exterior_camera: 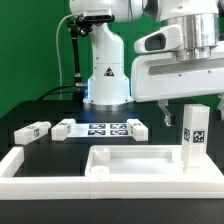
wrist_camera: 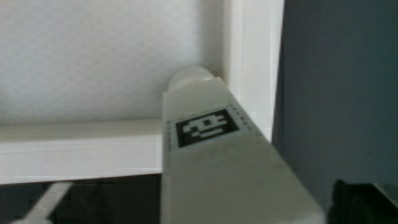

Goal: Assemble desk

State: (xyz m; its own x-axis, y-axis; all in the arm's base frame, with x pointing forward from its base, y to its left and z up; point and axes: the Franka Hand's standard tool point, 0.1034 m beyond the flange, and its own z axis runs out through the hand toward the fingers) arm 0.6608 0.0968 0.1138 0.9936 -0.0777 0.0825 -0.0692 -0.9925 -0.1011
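The desk panel [exterior_camera: 135, 160], white with a raised rim, lies flat near the table's front. One white leg post [exterior_camera: 194, 135] with a black-and-white tag stands upright on the corner of the panel at the exterior view's right. My gripper [exterior_camera: 194, 108] hangs right over the post's top. One dark finger [exterior_camera: 166, 110] stands apart from the post's side. In the wrist view the leg post [wrist_camera: 217, 150] runs between the jaws down to the panel's corner [wrist_camera: 249, 50], with a gap between it and the dark finger [wrist_camera: 365, 200]. The jaws stand open around the post.
Three loose leg posts lie behind the panel [exterior_camera: 32, 131] [exterior_camera: 63, 128] [exterior_camera: 137, 130], around the marker board [exterior_camera: 105, 127]. The long low L-shaped border rail [exterior_camera: 25, 165] runs along the front and the exterior view's left. The robot base [exterior_camera: 105, 75] stands at the back.
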